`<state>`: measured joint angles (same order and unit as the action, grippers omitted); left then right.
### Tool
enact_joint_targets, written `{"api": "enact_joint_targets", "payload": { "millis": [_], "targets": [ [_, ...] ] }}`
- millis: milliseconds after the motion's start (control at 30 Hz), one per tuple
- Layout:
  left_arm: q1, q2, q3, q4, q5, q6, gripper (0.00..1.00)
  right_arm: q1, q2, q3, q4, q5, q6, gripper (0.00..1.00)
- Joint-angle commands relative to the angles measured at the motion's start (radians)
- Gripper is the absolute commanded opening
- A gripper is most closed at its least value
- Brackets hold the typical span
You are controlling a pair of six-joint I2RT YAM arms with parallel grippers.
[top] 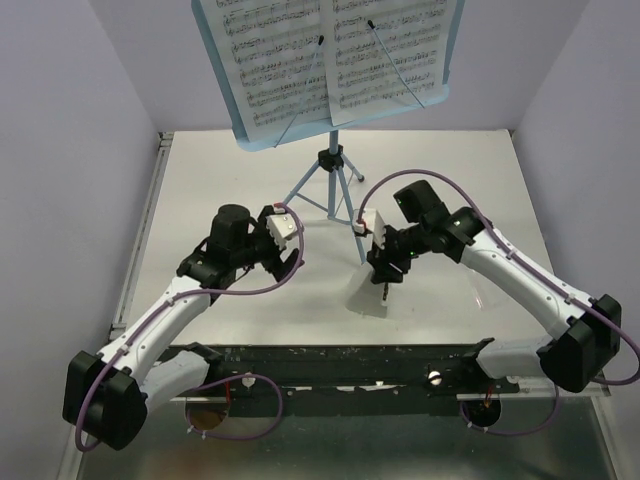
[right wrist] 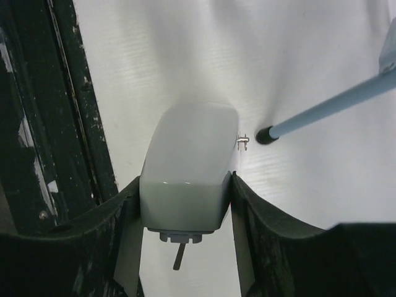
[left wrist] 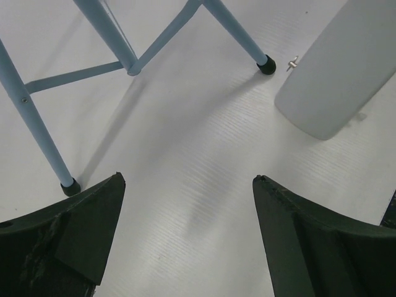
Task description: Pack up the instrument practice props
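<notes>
Staves of printed music notation cover the two sheet-music pages (top: pixel 280 60); no words are legible.

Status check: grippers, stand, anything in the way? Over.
Left gripper open by music stand legs. Right gripper shut on pale grey container. Stand upright, both sheets on it. Small pin beside container.

Wide-apart fingers (left wrist: pixel 68 238) hover beside the music stand (left wrist: pixel 38 127) legs

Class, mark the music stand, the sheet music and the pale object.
music stand (top: pixel 331 159), top external view, black hub.
sheet music (top: pixel 270 60), top external view, left page.
pale object (right wrist: pixel 189 164), right wrist view, upper face.
</notes>
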<state>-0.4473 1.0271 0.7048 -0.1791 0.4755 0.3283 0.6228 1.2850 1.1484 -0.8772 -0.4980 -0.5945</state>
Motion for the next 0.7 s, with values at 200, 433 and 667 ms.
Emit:
{"api": "enact_joint_targets", "payload": {
  "millis": [200,433,667],
  "targets": [
    [-0.005,-0.116,-0.027,-0.077,0.267,0.213,0.97,0.057,0.108,0.109,0.145,-0.005,0.047,0.75],
    [-0.036,-0.003,0.123,-0.198,0.356,0.446,0.99,-0.067,-0.096,0.059,0.268,-0.009,0.222,1.00],
    [-0.096,0.174,0.335,-0.368,0.408,0.567,0.93,-0.319,-0.219,-0.070,0.202,-0.201,0.215,0.95]
  ]
}}
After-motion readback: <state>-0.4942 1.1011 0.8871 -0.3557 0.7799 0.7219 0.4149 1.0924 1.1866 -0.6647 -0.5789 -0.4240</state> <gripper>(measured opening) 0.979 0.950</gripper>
